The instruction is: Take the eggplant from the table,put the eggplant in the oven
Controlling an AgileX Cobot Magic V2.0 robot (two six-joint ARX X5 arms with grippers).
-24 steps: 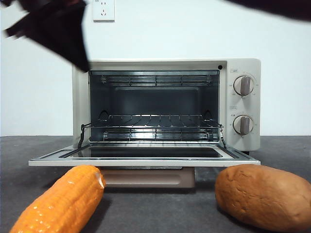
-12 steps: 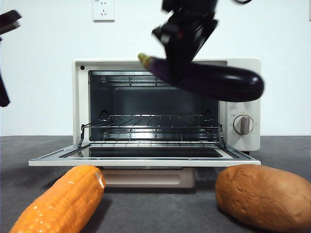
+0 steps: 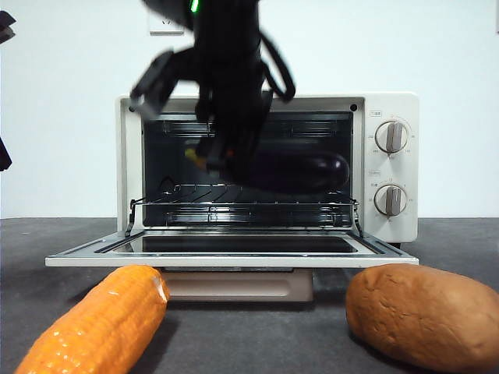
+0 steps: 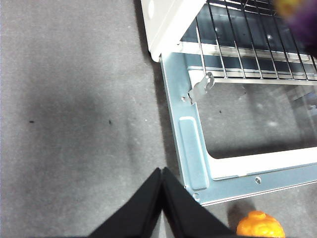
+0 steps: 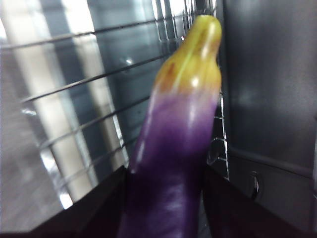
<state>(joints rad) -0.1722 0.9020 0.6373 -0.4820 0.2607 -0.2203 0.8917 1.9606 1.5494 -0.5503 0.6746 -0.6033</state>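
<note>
My right gripper (image 3: 226,160) (image 5: 166,174) is shut on the eggplant (image 3: 300,173) (image 5: 178,144), a glossy dark purple fruit with a yellow-green stem end. It holds the eggplant level in the mouth of the cream-white oven (image 3: 390,105), just above the wire rack (image 3: 245,204) (image 5: 84,134). The oven door (image 3: 234,248) (image 4: 195,158) lies folded down and open. My left gripper (image 4: 161,173) is shut on nothing, above the dark grey table (image 4: 74,99) beside the door's corner. The eggplant's blurred tip (image 4: 302,15) shows over the rack (image 4: 252,49) in the left wrist view.
An orange corn cob (image 3: 101,319) (image 4: 260,225) lies on the table (image 3: 257,335) in front of the door at the left. A brown potato (image 3: 425,315) lies in front at the right. Two knobs (image 3: 390,136) sit on the oven's right panel.
The right gripper has carried the eggplant down and to the left, from in front of the oven's top right into its opening above the rack. Corn and potato have not moved.
</note>
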